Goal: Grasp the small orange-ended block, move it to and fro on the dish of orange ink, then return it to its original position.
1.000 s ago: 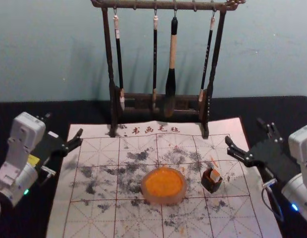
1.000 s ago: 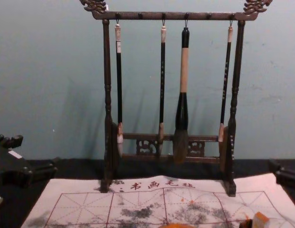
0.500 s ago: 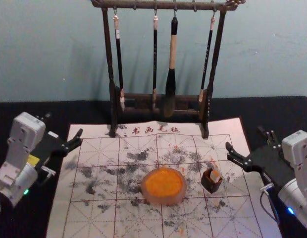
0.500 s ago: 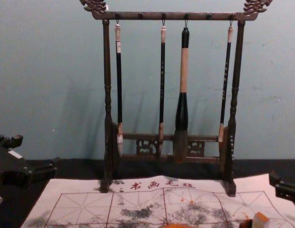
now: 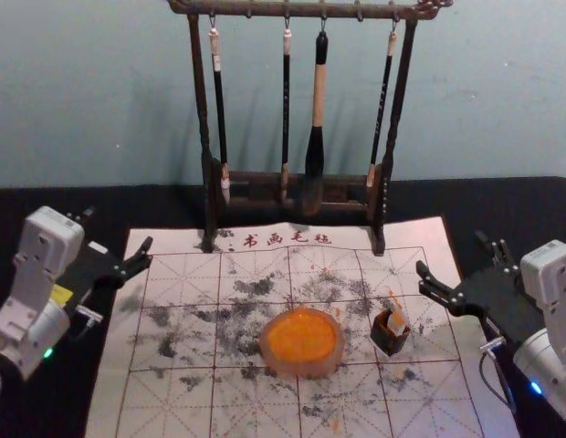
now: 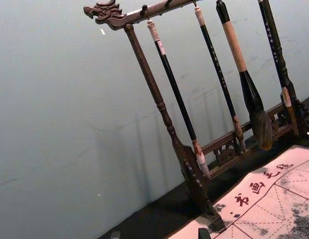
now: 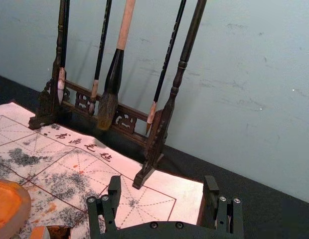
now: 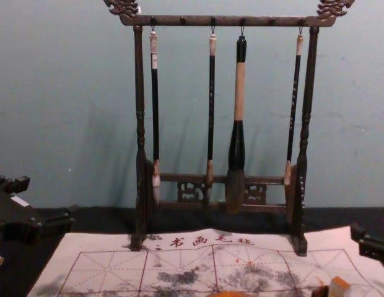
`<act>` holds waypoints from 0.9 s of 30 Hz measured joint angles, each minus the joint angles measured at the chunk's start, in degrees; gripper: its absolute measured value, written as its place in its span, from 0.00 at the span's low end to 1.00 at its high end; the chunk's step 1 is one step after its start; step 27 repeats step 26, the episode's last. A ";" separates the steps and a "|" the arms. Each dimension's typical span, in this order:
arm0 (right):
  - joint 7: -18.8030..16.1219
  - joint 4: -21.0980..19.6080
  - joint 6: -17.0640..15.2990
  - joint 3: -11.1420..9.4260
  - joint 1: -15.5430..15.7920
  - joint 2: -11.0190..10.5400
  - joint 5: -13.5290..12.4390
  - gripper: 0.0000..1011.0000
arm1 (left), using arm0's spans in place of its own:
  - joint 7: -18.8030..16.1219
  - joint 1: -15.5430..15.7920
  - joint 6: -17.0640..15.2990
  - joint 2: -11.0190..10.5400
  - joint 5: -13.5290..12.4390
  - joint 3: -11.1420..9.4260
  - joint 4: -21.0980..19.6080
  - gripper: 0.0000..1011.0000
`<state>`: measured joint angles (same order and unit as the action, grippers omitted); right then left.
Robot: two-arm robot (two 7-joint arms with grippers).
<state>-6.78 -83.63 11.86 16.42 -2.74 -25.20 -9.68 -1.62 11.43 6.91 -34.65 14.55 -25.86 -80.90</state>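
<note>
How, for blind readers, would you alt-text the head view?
Robot's open right gripper hovers near an orange-ended block in a dark holder, beside a dish of orange ink on a gridded mat. Left gripper opposite, also open; four brushes hang behind.

Four brushes (image 8: 240, 93) on a rack (image 8: 140, 93)

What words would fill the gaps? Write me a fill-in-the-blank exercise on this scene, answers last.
Exactly ____ long-handled brushes hang from the dark carved wooden rack.
The round shallow dish holds ink whose colour is ____.
The small pale block with an orange end is on the robot's ____ side of the dish.
The black right claw, its jaws apart, grips ____.

Missing words: four; orange; right; nothing.
</note>
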 joint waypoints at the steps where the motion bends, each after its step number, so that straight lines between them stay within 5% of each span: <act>1: 0.01 0.00 0.01 0.00 0.00 0.00 0.00 0.99 | 0.00 0.00 0.00 0.00 0.00 0.00 0.00 1.00; 27: 0.10 -0.06 0.18 0.00 0.07 -0.03 0.00 0.99 | 0.00 0.00 0.00 0.00 0.00 0.00 0.00 1.00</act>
